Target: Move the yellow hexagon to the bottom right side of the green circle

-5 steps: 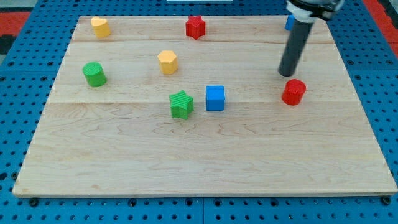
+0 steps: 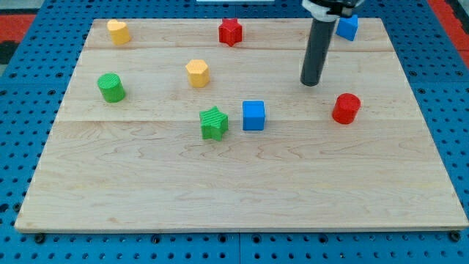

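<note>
The yellow hexagon (image 2: pixel 197 72) sits on the wooden board left of centre, towards the view's top. The green circle (image 2: pixel 111 87) stands to its left and slightly lower, near the board's left edge. My tip (image 2: pixel 311 82) rests on the board well to the right of the hexagon, touching no block. It lies up and to the right of the blue cube (image 2: pixel 253 115) and up and to the left of the red cylinder (image 2: pixel 346 108).
A green star (image 2: pixel 213 122) lies just left of the blue cube. A yellow heart-like block (image 2: pixel 118 31), a red star (image 2: pixel 230 31) and a second blue block (image 2: pixel 347 27) stand along the top edge. The wooden board (image 2: pixel 242 198) lies on a blue pegboard.
My tip has moved to the left and slightly up, away from the red cylinder. No block has moved.
</note>
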